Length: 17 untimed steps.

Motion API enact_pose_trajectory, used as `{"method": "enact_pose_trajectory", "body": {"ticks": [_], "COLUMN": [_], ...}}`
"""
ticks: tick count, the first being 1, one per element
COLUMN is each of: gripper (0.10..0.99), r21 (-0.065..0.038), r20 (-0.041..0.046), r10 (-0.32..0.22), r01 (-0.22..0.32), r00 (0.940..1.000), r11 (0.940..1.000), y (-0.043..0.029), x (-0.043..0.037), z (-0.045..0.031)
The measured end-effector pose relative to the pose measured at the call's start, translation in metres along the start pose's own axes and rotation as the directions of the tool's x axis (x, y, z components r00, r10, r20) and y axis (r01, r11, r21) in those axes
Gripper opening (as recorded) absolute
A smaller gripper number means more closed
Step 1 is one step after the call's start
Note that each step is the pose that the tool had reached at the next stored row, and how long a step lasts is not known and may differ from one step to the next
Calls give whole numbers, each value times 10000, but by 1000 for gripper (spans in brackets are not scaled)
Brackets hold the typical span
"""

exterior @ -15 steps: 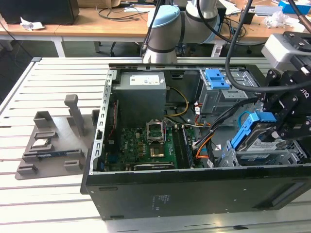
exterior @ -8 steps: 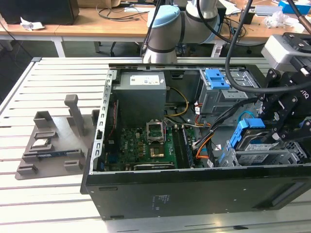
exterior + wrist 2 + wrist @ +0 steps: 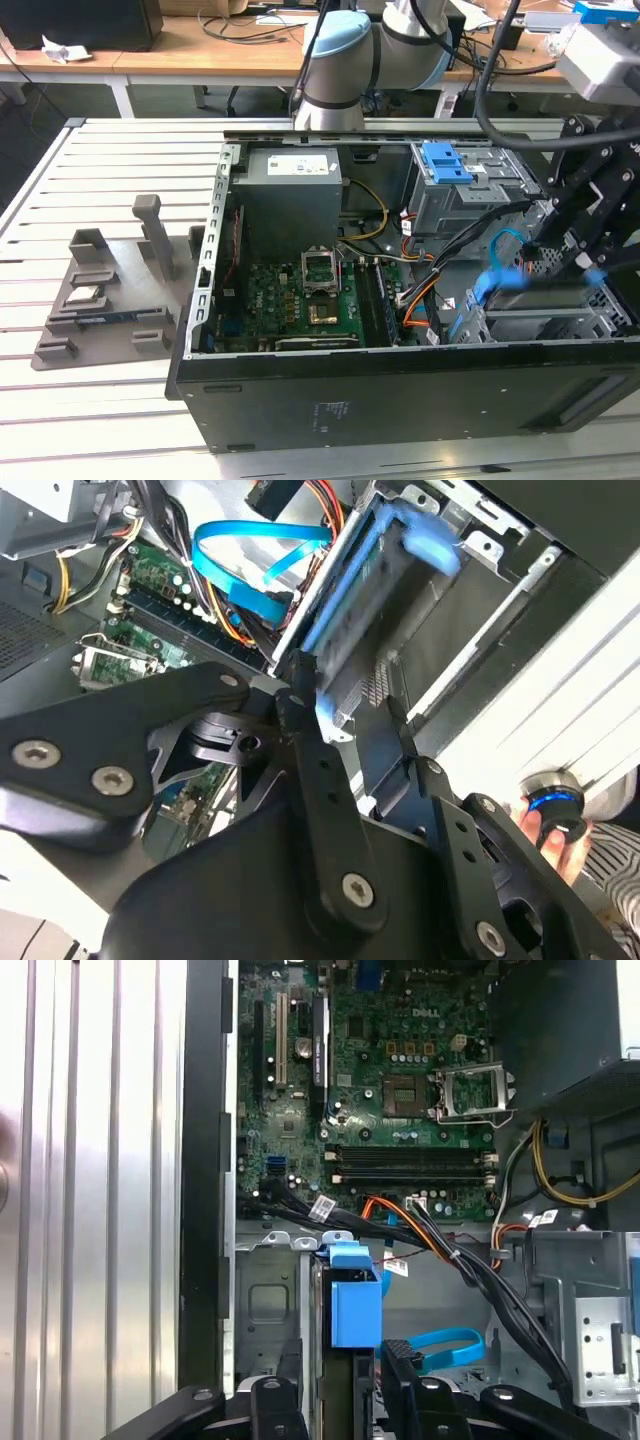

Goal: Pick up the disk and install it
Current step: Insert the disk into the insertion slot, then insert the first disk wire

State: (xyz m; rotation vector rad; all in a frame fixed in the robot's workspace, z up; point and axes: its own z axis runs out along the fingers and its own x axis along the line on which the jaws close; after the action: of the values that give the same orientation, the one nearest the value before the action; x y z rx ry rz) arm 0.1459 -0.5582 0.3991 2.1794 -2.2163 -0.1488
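The gripper (image 3: 340, 1400) is down inside the open computer case (image 3: 300, 420) now, its two black fingers (image 3: 310, 740) pinched on the disk (image 3: 340, 1360), which stands on edge between them with its blue carrier (image 3: 355, 1305) leading. Held that way, thin side first, the drive lines up with the slot of the metal drive cage (image 3: 265, 1310) in the corner of the case, so my read is that it's being fed into its bay rather than laid flat. In the second wrist view the carrier's blue edge (image 3: 340, 610) runs right along the cage rail, touching or just beside it; I can't tell how deep it sits. A loose blue data cable (image 3: 240, 565) loops just beside the cage, on the motherboard (image 3: 400, 1070) side, near enough that it could snag. The grey power-supply box (image 3: 295, 195) sits at the far end of the case from the cage, well apart from the work. In the exterior view the arm (image 3: 340, 60) reaches over the case from the right, the wrist bent downward above the cage so the fingers point into it. Outside the case, a grey fixture tray (image 3: 100, 300) lies on the slatted table (image 3: 60, 420).
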Motion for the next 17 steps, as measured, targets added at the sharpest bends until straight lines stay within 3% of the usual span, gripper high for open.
{"method": "enact_pose_trajectory", "body": {"ticks": [3, 4, 6, 8, 9, 10, 17], "gripper": [443, 424, 298, 298, 235, 118, 106], "r21": [0, 0, -1, 0, -1, -1, -2], "r20": [-17, -18, -19, -16, -15, -13, -16], "r10": [-3, -7, -9, -13, -19, -33, -46], "r01": [3, 7, 9, 13, 19, 33, 46], "r00": [10000, 10000, 10000, 10000, 10000, 10000, 10000], "r11": [10000, 10000, 10000, 10000, 10000, 10000, 10000], "y": [4, 5, 5, 5, 5, 6, 6], "x": [-23, -54, -69, -82, -90, -110, -128], "z": [-46, -46, -46, -45, -45, -43, -43]}}
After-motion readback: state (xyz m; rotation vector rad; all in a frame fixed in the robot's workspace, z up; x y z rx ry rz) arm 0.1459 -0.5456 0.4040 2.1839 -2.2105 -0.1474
